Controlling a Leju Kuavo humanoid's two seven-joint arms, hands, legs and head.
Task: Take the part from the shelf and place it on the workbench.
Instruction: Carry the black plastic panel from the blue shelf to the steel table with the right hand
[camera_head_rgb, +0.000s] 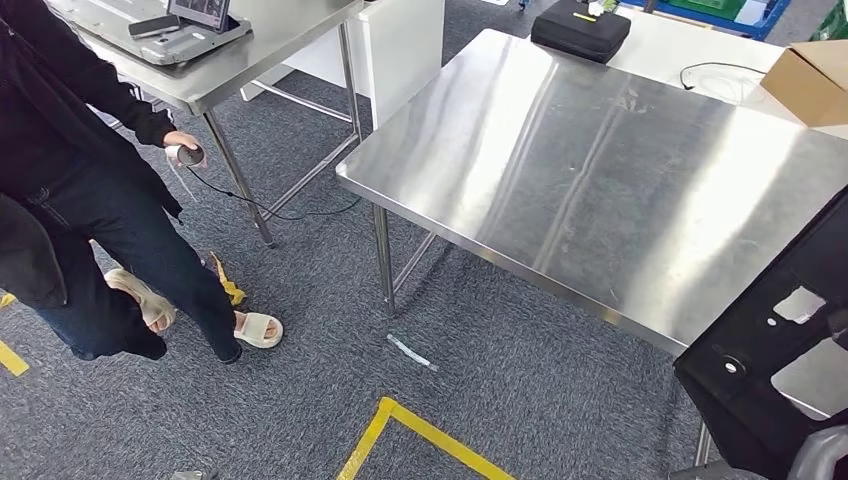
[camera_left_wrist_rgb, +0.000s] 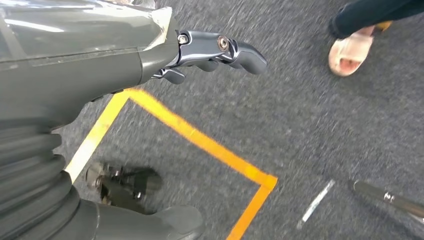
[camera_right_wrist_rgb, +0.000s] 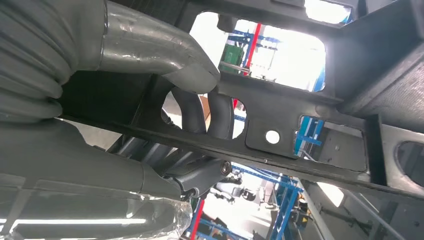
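The right hand (camera_right_wrist_rgb: 200, 107) is gripping the black part (camera_head_rgb: 770, 370), fingers (camera_right_wrist_rgb: 220, 112) hooked through an opening, hovering at the desk's (camera_head_rgb: 600, 170) near right edge; placing is remaining. The left hand (camera_left_wrist_rgb: 210, 55) is hanging, fingers loosely released.

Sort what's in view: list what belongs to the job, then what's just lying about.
Job:
black part, gripped by the right hand
steel workbench

Lying about:
black case
cardboard box
black cable
second table
yellow floor tape
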